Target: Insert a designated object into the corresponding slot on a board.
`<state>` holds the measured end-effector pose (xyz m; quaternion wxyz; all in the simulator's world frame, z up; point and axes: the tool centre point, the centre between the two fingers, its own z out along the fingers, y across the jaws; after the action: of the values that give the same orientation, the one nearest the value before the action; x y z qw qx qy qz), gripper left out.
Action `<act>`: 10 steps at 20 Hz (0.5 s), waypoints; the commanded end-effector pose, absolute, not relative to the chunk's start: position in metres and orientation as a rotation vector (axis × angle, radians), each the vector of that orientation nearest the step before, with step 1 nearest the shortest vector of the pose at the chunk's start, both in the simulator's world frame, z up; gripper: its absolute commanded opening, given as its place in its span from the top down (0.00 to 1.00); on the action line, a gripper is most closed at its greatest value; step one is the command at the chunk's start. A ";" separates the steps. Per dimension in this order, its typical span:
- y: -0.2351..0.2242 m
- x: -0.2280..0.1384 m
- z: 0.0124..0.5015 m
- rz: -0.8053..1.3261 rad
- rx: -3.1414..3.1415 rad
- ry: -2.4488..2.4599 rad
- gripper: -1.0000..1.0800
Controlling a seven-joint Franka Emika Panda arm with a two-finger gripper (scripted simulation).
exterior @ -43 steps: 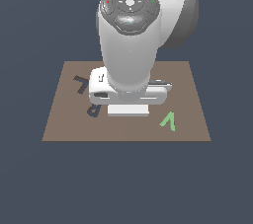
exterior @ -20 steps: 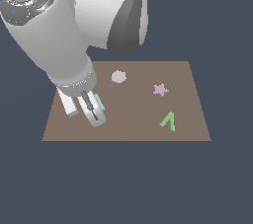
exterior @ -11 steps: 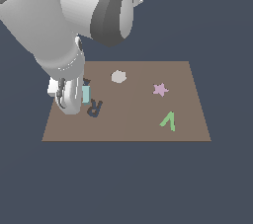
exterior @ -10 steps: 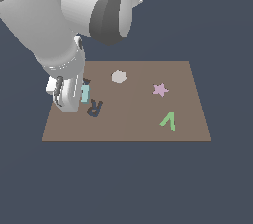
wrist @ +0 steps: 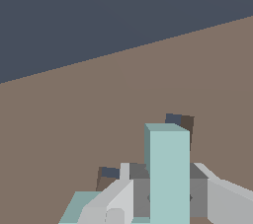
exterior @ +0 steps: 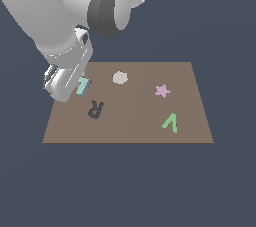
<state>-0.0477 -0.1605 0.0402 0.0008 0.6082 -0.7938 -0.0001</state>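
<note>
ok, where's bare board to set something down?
Free: the brown board along its near edge below the R-shaped recess, and the middle between that recess, the pale hexagon and the pink star. Crowded: the exterior view's left, where the gripper holds the teal L-shaped block.

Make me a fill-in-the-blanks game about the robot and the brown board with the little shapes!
1. The tool is holding a light-teal block shaped like the letter ____.
2. The dark letter-shaped recess in full view on the board looks like the letter ____.
3. The star on the board is coloured ____.
4. The V-shaped piece is coloured ____.

Missing words: L, R, pink, green
</note>
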 end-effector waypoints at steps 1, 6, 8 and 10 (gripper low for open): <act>-0.161 -0.053 0.040 0.000 1.848 -2.539 1.00; -0.161 -0.060 0.041 0.000 1.777 -2.589 1.00; -0.160 -0.061 0.041 -0.001 1.764 -2.598 1.00; -0.160 -0.062 0.041 -0.001 1.760 -2.600 1.00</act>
<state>-0.0612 -0.1604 0.0404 0.0009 0.5628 -0.8266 -0.0003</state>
